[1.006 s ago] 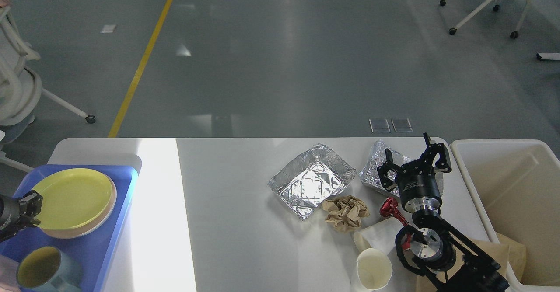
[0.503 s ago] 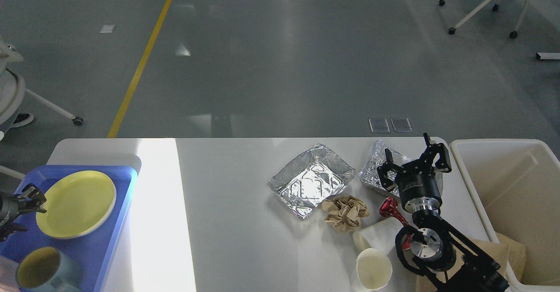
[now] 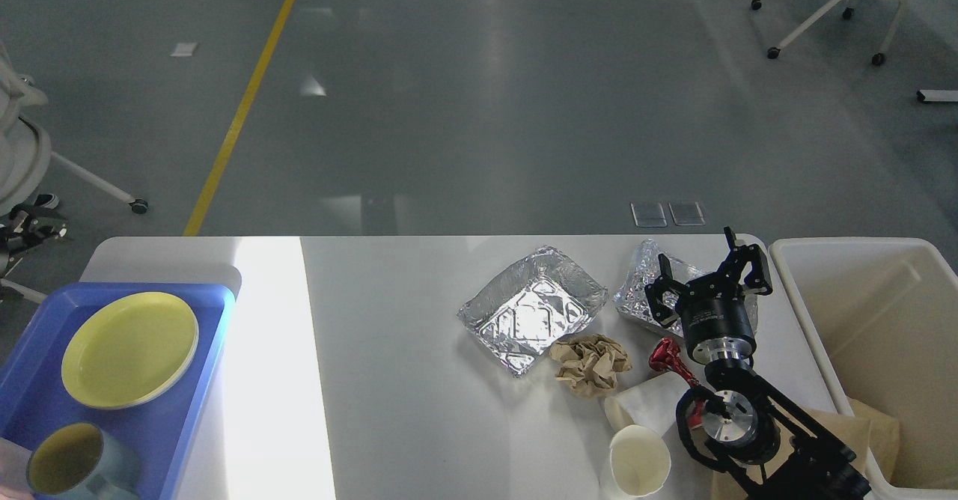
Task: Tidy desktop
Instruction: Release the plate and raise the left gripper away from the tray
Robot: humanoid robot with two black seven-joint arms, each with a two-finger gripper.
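Observation:
The white desktop (image 3: 389, 380) holds an open foil tray (image 3: 533, 313), a crumpled foil piece (image 3: 638, 290), a ball of brown paper (image 3: 591, 361), a red wrapper (image 3: 666, 358), a paper cup lying on its side (image 3: 644, 403) and an upright paper cup (image 3: 640, 464). My right gripper (image 3: 703, 264) is open and empty, fingers spread over the crumpled foil at the desktop's far right. My left gripper (image 3: 30, 223) is small and dark at the left edge, beyond the blue tray; I cannot make out its fingers.
A blue tray (image 3: 179, 410) at the left holds a yellow plate (image 3: 129, 349) and a grey-blue cup (image 3: 63, 466). A cream bin (image 3: 883, 320) with brown paper (image 3: 876, 425) inside stands right of the desktop. Office chairs stand on the floor beyond.
My left gripper has left the yellow plate's edge and moved up and away off the tray. The plate now lies flat on the tray. My right arm has not moved.

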